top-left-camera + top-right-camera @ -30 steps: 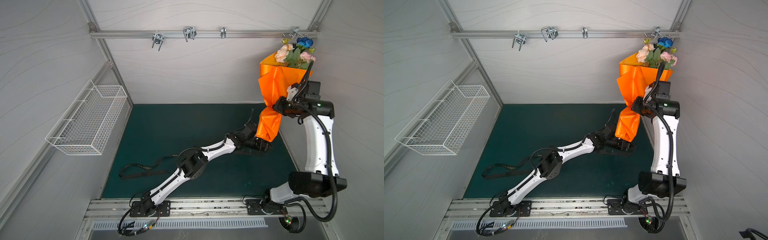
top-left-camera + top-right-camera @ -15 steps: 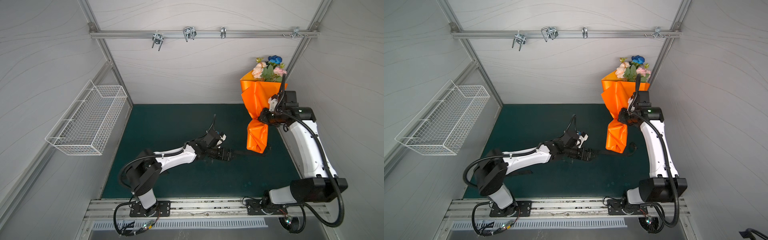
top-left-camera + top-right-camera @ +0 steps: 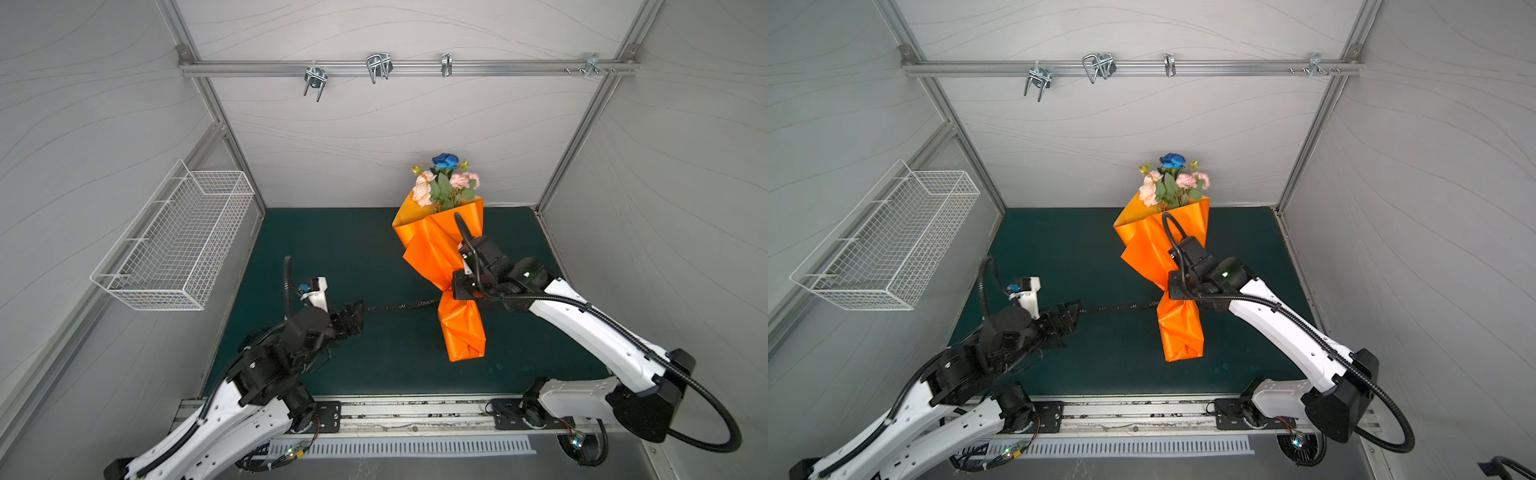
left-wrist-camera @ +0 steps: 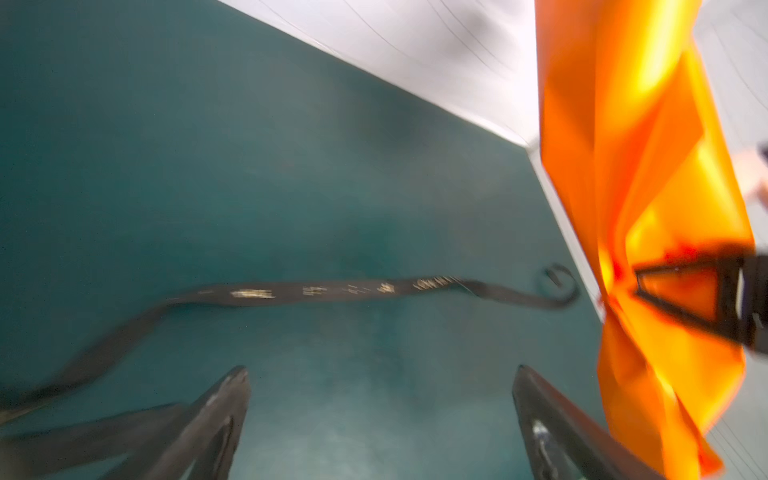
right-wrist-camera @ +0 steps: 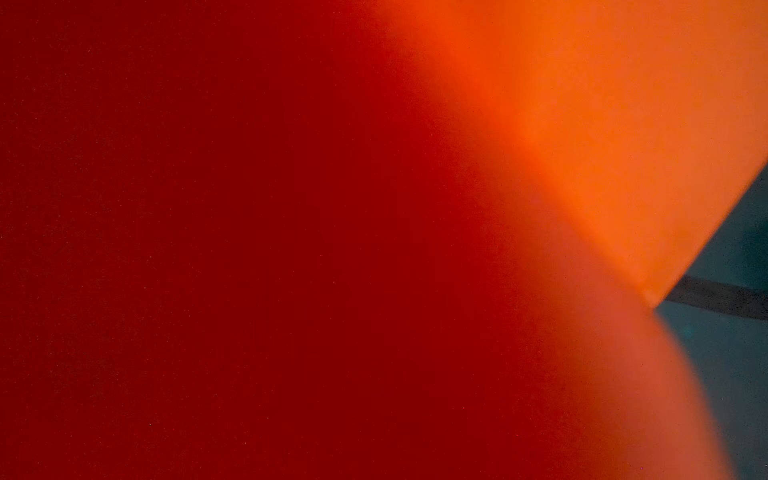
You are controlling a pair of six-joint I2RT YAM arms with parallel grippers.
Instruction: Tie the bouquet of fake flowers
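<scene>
In both top views the right gripper point(image 3: 451, 291) is closed tightly on the narrow waist of the orange wrapping paper point(image 3: 432, 249) and holds it upright above the green mat point(image 3: 332, 249). The bouquet of fake flowers point(image 3: 444, 183) sits in the open mouth of the paper, above this gripper, on the back-wall side. A blue rose is at the top, and peach and pink blooms are under it. Below the gripper the paper tail hangs down; I cannot tell if it touches the mat. The left gripper point(image 3: 1069, 316) is high over the mat and well apart from the paper. Its jaws are spread wide and hold nothing. A black ribbon point(image 3: 1117, 308) with pale letters runs from just in front of the left gripper to the paper waist beside the right gripper.

In the left wrist view, which is blurred, the two dark fingers point(image 4: 232, 399) stand far apart with only bare mat between them. The ribbon point(image 4: 332, 291) lies on the mat ahead of the fingertips and passes outside one finger. The paper point(image 4: 644, 166) hangs ahead, off to the side of the other finger.

In the right wrist view the paper point(image 5: 582, 124) fills almost everything, very near and out of focus. This gripper's own fingers are hidden. At the edge I see a small piece of mat point(image 5: 739, 374) and a short piece of ribbon point(image 5: 723, 297).
</scene>
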